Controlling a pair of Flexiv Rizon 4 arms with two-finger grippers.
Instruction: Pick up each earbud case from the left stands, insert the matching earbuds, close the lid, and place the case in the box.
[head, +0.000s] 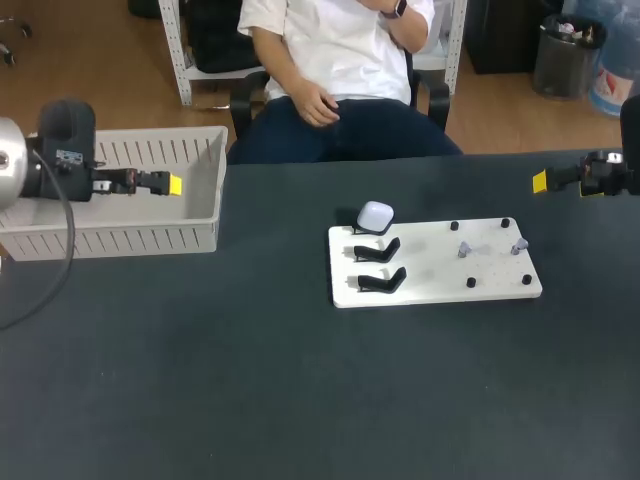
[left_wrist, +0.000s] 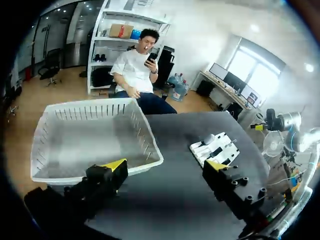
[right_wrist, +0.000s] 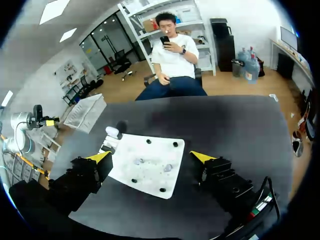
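A white earbud case (head: 376, 216) rests on the rearmost of three black stands on a white board (head: 430, 280); the other two stands (head: 380, 265) are bare. Two small grey earbuds (head: 464, 249) sit upright on the board's right half. My left gripper (head: 175, 184) hovers open over the pale slatted box (head: 110, 240), with nothing between its fingers (left_wrist: 165, 167). My right gripper (head: 540, 181) hangs open at the table's far right. In its wrist view the gripper (right_wrist: 150, 157) looks down on the board (right_wrist: 150, 175), the case (right_wrist: 112, 132) and the earbuds (right_wrist: 140, 161).
The box (left_wrist: 90, 145) holds nothing and stands at the table's back left corner. Several black pegs (head: 470, 283) stick up from the board. The dark table (head: 250, 400) stretches bare in front of the board. A person sits beyond the far edge, not touching the table.
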